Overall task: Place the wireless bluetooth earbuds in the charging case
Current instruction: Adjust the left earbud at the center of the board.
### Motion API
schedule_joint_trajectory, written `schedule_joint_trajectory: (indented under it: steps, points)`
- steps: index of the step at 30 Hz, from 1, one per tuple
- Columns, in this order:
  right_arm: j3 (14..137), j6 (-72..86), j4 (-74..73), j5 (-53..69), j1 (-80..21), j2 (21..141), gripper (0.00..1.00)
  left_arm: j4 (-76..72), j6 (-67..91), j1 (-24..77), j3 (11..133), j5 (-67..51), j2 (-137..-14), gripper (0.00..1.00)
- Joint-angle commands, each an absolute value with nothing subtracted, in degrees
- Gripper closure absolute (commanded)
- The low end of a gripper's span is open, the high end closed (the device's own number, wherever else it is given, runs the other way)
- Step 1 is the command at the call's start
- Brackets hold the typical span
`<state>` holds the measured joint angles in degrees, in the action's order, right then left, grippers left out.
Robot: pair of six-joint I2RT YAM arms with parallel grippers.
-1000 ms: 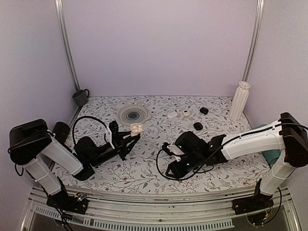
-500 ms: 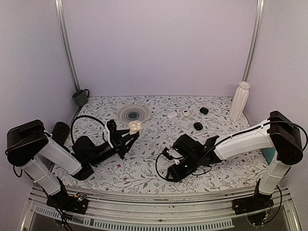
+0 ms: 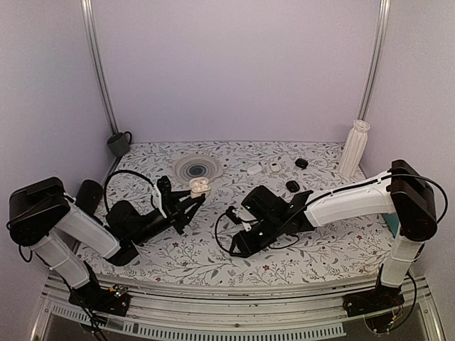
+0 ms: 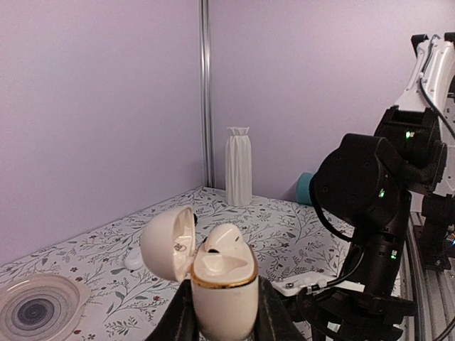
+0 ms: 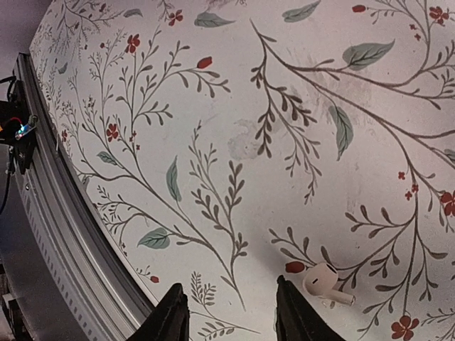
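My left gripper (image 4: pixel 224 318) is shut on the white charging case (image 4: pixel 222 284), holding it upright above the table. The lid (image 4: pixel 167 241) hangs open to the left and one white earbud (image 4: pixel 226 239) sits in a well. From above, the case (image 3: pixel 200 187) shows at the left gripper's (image 3: pixel 193 200) tip, left of centre. My right gripper (image 5: pixel 227 302) is open and low over the floral table with nothing between its fingers. A second earbud (image 5: pixel 323 282) lies on the table just outside the right finger (image 5: pixel 290 312). In the top view the right gripper (image 3: pixel 238 247) points toward the near edge.
A white ribbed vase (image 3: pixel 353 148) stands back right and a dark mug (image 3: pixel 119 143) back left. A grey ringed plate (image 3: pixel 197 168) lies behind the case. Two small black pieces (image 3: pixel 292 186) and small white bits (image 3: pixel 254 169) lie at the back. The table's metal front rail (image 5: pixel 64 234) is close.
The right arm has swung left toward the table's middle and its jaws have spread a little. The left gripper has raised the case slightly.
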<state>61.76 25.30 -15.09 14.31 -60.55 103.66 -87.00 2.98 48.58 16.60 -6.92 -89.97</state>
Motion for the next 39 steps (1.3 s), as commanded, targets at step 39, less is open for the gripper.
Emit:
schedule_joint_trajectory:
  steps: [39]
  points:
    - [76.99,27.12,-37.38,-2.26,-63.3,112.24,0.67,-92.03,1.56,48.0,16.72,-6.83,-87.1,1.0]
